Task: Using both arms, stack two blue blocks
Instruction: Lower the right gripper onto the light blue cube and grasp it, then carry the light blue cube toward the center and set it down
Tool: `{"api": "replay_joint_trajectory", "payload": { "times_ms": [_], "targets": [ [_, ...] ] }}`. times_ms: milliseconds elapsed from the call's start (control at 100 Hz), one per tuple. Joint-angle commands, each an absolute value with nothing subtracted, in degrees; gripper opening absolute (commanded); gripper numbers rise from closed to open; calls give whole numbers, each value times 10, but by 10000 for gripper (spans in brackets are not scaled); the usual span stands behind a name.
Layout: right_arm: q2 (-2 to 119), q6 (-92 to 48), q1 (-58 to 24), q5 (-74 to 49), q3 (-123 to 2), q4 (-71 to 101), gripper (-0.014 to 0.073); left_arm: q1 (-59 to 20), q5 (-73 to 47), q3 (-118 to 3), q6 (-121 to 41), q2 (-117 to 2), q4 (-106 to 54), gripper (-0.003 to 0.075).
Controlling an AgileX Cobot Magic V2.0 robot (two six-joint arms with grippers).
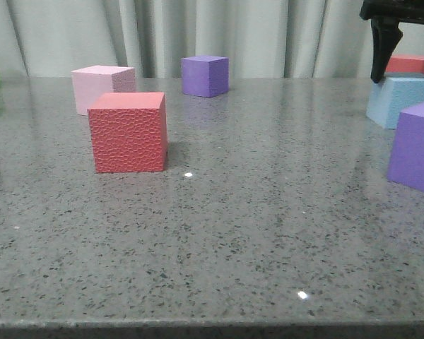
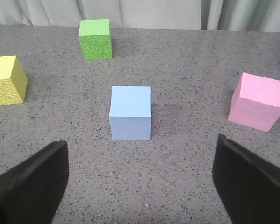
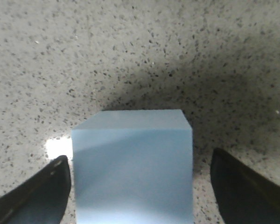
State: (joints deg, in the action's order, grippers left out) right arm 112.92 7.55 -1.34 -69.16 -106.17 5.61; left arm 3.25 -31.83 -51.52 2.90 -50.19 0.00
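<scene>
Nearest the front camera, a purple cube point(image 1: 417, 147) is seen at the right edge of the desk point(image 1: 254, 233). Just behind it lies one blue block point(image 1: 401, 99), over which the right tool point(image 3: 139, 186) is held wide, a finger on each side, apart from it. The other blue block point(image 2: 130, 112) is seen ahead of the left tool point(image 2: 140, 179), also spread wide and holding nothing.

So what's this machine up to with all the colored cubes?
It is getting ready to stack two blue blocks, one per arm. The right tool is open and straddles one blue block on the table, fingers either side but not closed. The left tool is also open, facing the other blue block from a distance. Nothing is lifted yet.
</scene>
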Motion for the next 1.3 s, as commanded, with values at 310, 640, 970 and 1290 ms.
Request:
{"api": "replay_joint_trajectory", "payload": {
  "times_ms": [310,640,970,1290],
  "targets": [
    [1107,62,-10,-686,-1080,63,556,32,-278,-536,28,-499,0,610],
    [1107,62,-10,-692,-1080,63,410,32,-278,-536,28,-499,0,610],
    [1097,63,-46,-729,-1144,70,410,32,-278,-538,28,-499,-3,610],
    [1097,127,-156,-727,-1224,70,410,32,-278,-539,28,-499,-8,610]
  ]
}}
